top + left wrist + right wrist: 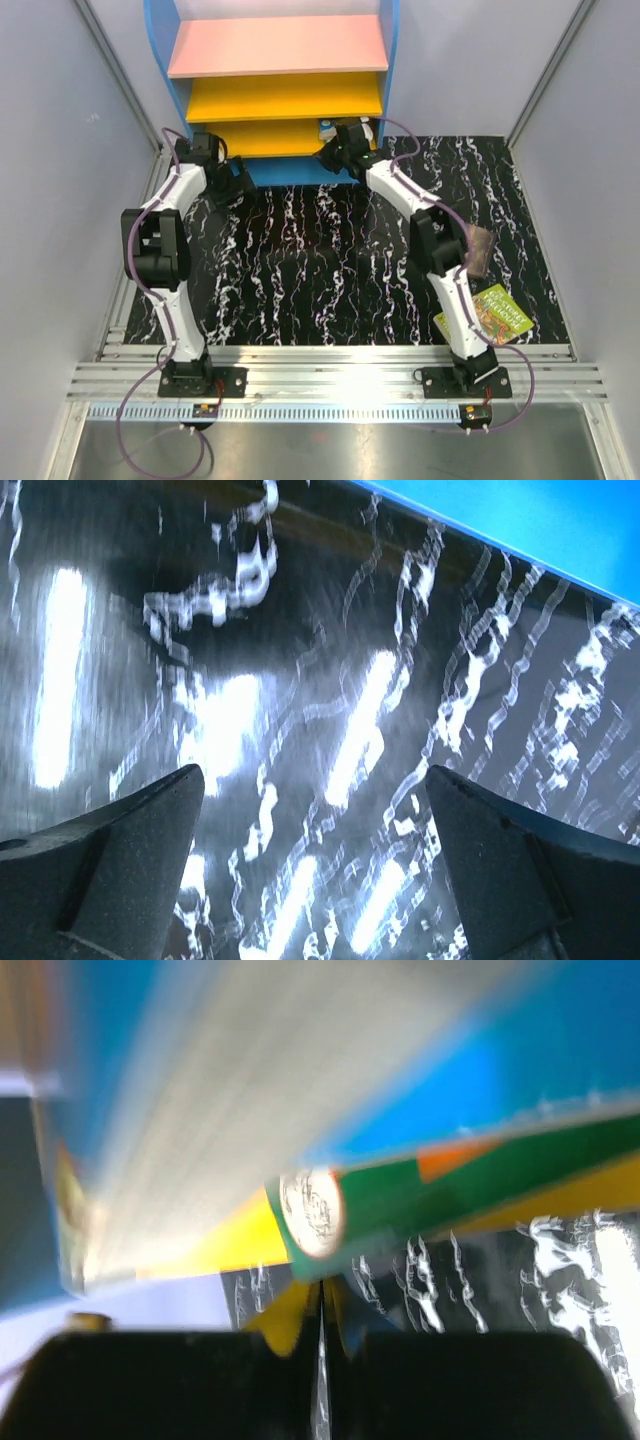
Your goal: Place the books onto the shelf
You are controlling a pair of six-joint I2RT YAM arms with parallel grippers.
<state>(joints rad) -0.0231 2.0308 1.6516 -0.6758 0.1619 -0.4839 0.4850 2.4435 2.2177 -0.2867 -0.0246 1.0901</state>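
The shelf (pixel 280 45) stands at the back, with blue sides, a pink top board and yellow boards below. My right gripper (pixel 335 150) is at the front of its lowest yellow board, shut and empty against a thin green book with a coin circle (pixel 420 1200). In the blurred right wrist view the gripper (pixel 322 1310) pushes at the book's edge. A lime-green book (pixel 500 312) and a dark book (pixel 480 250) lie at the right of the mat, beside the right arm. My left gripper (pixel 238 182) hovers open by the shelf's lower left corner. Between its fingers (pixel 130 850) only mat shows.
A black, white-veined mat (pixel 320 270) covers the table in front of the shelf. Grey walls close in both sides. The shelf's blue base (pixel 540 530) runs across the upper right of the left wrist view. A metal rail (pixel 330 375) carries both arm bases.
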